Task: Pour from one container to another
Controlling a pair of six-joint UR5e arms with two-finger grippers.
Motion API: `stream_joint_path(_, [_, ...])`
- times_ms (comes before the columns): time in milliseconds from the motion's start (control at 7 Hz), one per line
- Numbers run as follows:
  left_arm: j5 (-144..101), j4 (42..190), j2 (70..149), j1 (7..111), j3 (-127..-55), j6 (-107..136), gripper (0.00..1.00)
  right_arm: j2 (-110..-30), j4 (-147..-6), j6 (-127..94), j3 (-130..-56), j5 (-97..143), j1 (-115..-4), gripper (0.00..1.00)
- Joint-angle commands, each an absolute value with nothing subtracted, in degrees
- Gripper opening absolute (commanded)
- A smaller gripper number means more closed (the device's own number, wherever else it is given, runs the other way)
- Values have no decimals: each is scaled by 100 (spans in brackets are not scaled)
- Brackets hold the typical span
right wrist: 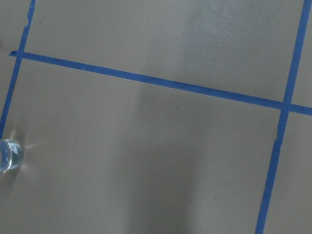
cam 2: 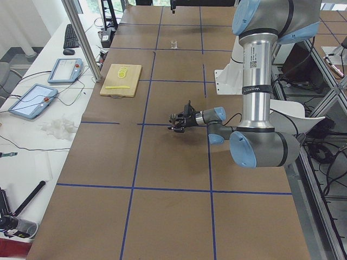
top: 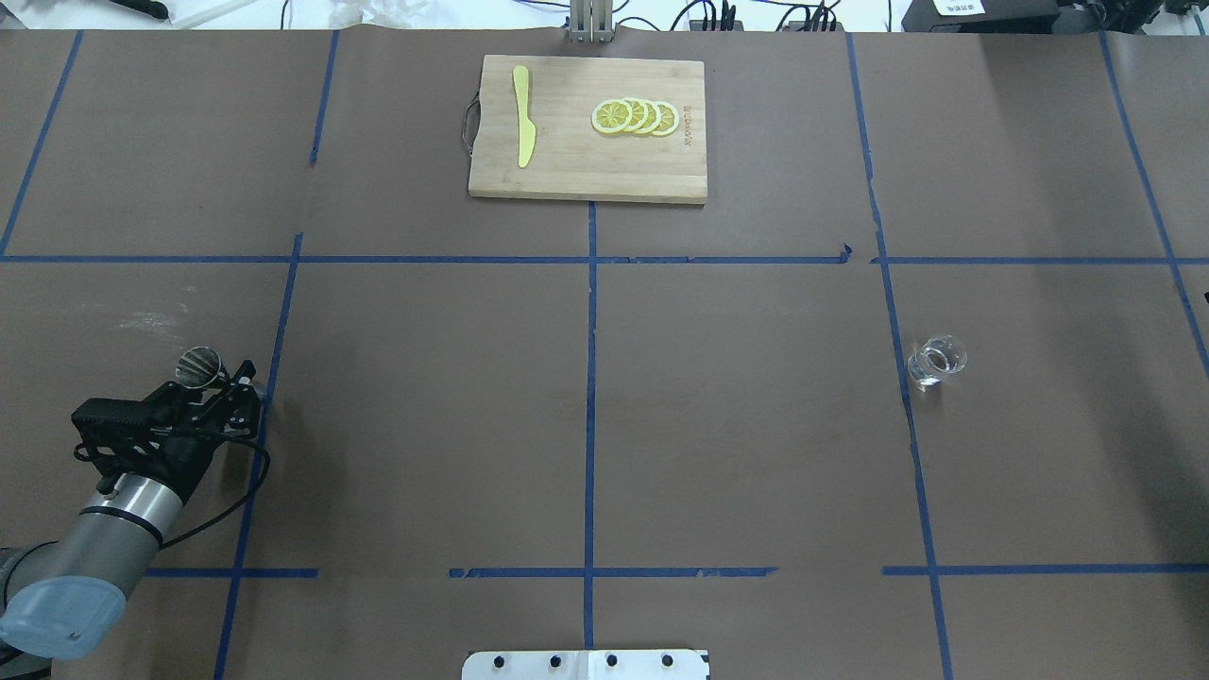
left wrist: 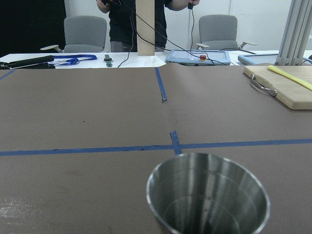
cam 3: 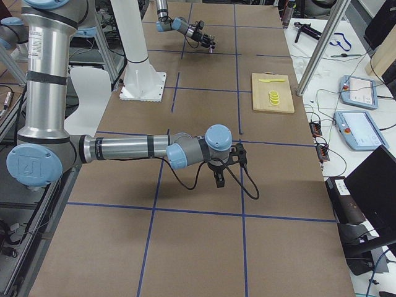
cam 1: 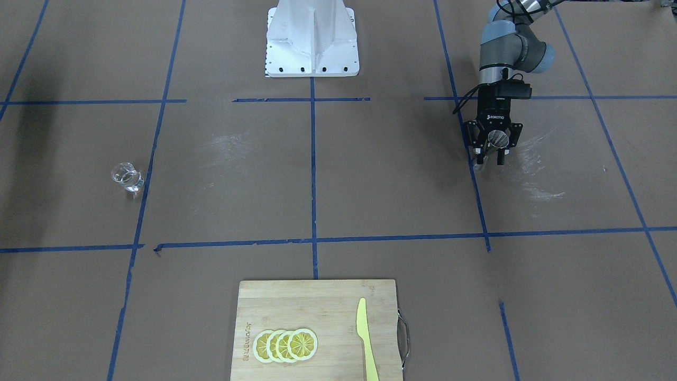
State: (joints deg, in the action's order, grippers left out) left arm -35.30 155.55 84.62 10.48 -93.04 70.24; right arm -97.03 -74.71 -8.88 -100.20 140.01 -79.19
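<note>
- overhead exterior view, far left: the left hand [top: 231, 381] is closing around the jigger [top: 198, 365], low over the counter [top: 425, 425], with the jigger's open mouth up. the left wrist view looks straight across that rim.
- middle, far edge: a cutting board [top: 586, 175] carries a yellow knife [top: 522, 127] and lemon slices [top: 635, 116], well apart from both vessels.
- right: the glass [top: 935, 362] stands upright on the counter, just beside a blue tape line. it is well apart from the jigger, across the whole middle of the counter.
- the right arm looks the nearer one to the glass. in the exterior right view the right hand [cam 3: 219, 175] hangs pointing down over the counter, and its wrist view catches the glass at the left edge. whether that hand is wide or narrow i cannot tell.
- the coming move, as i judge it, is to bring glass and jigger together.
</note>
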Motion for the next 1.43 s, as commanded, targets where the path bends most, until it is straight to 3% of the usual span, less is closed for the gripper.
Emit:
stream_joint_path(0, [-3525, 15557, 8464, 1081, -9334, 6613, 0, -9703, -7479, -888, -10020, 14001, -7919, 100])
stream_joint_path(857, [-3533, 15828, 8297, 1336, -10335, 5771, 0, -9624, -7462, -914, -10124, 14010, -7910, 100])
stream_joint_path(1286, [-3515, 17049, 8314, 1327, -10379, 5274, 0, -9441, -7462, -2116, -11070, 13835, -6947, 100])
